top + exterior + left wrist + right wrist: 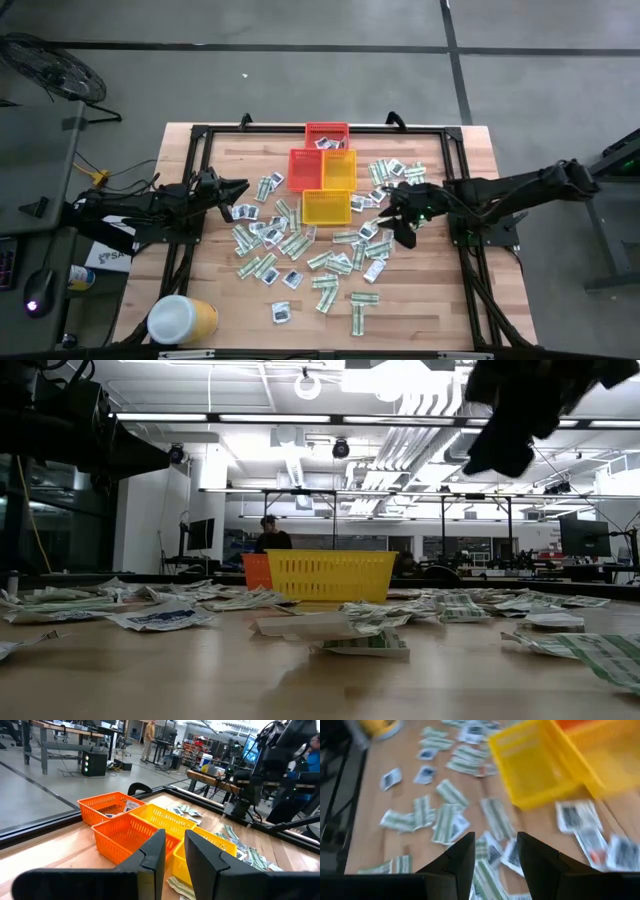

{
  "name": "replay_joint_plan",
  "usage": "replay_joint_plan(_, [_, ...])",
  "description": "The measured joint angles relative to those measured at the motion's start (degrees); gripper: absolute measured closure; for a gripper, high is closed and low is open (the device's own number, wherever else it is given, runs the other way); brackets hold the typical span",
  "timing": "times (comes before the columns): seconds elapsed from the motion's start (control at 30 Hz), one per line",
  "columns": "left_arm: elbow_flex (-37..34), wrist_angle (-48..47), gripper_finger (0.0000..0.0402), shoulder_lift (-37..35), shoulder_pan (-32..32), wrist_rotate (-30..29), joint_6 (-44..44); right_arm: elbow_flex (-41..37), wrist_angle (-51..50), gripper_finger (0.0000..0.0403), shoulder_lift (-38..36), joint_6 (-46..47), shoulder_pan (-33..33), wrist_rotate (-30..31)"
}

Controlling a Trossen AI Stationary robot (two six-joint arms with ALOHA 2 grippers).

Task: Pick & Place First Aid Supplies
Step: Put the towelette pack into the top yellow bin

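1. No print on the packets (300,245) can be read; a white box (100,256) off the table's left edge carries dark letters, only partly legible.
2. The first aid supplies are small flat packets, some pale green-and-white strips, some white squares with dark marks, strewn across the middle of the wooden table (440,310); a few lie in the red basket (326,136).
3. The right gripper (398,215) hangs just beside the yellow basket (326,207), its fingers (460,860) parted with nothing between them.
4. The left gripper (236,190) hovers over the table's left side, facing the orange baskets (120,822), fingers (152,857) slightly apart and empty.
5. A yellow tub (182,320) with a white lid lies near the front left corner.
6. Beyond the table: a grey floor, a workshop with benches, strip lights and a person (270,536) standing far off.
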Motion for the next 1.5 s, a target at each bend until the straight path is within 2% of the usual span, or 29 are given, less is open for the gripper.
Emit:
replay_joint_plan(0.27, [0.00,0.00,0.0328,0.00,-0.02,-0.01,0.00,-6.41,-1.32,0.0263,-3.00,20.72,-6.31,4.53])
replay_joint_plan(0.43, [-0.02,0.00,0.0328,0.00,0.00,-0.01,0.00,-6.83,-1.68,0.0264,-2.84,19.23,-10.85,4.41])
replay_joint_plan(0.63, [-0.02,0.00,0.0328,0.00,-0.02,-0.01,-0.02,-6.83,-2.82,0.0270,-2.74,8.52,-17.04,3.18])
replay_joint_plan(0.8, [0.00,0.00,0.0328,-0.02,-0.02,0.01,0.00,-5.90,-5.65,0.0270,-0.04,-1.87,-21.63,-1.82])
replay_joint_plan(0.93, [-0.02,0.00,0.0328,-0.02,-0.01,-0.01,0.00,-2.11,-11.99,0.0270,4.59,-12.20,-25.06,-3.77])
replay_joint_plan(1.17, [0.00,0.01,0.0328,-0.01,-0.01,-0.01,0.00,2.86,-16.33,0.0269,13.32,-30.66,-30.37,-3.82])
replay_joint_plan(1.5, [-0.02,0.00,0.0328,0.00,0.00,-0.01,0.00,9.87,-18.24,0.0269,26.68,-46.11,-35.11,-3.93])
